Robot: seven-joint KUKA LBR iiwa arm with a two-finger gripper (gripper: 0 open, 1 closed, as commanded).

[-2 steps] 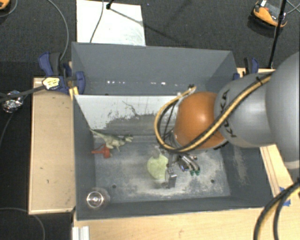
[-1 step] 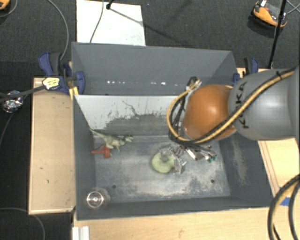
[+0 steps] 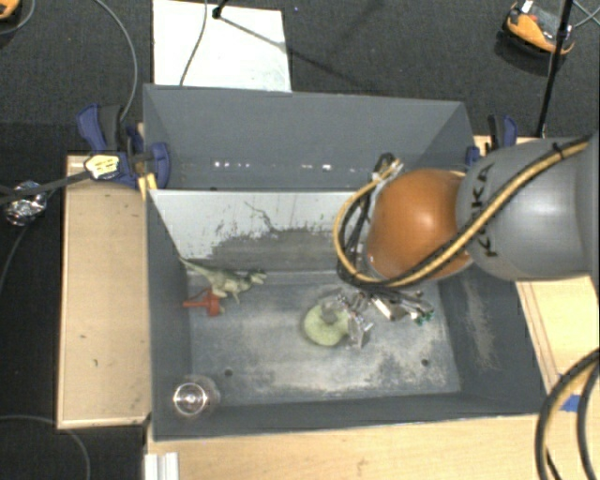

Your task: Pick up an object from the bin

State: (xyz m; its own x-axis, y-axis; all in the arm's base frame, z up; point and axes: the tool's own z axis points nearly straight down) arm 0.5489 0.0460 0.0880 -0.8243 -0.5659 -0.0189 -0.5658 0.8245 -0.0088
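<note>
Pale greenish toy dinosaur [image 3: 225,279] lying at left of bin [image 3: 281,141] floor, close under sloped back wall. Small red piece [image 3: 201,302] lying just beside dinosaur, on its near side; whether touching, cannot tell. Clear round cup [image 3: 191,397] sitting in near-left corner, well apart from both. Outside bin: orange-and-black device [image 3: 532,26] sitting at top right; grey cable [image 3: 131,56] curving down at top left.

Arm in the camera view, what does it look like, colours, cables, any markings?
The arm is a rounded grey link with black KUKA lettering. A glossy orange dome covers its wrist, with black and yellow cables looped round it. The end effector is small, silvery metal.
</note>
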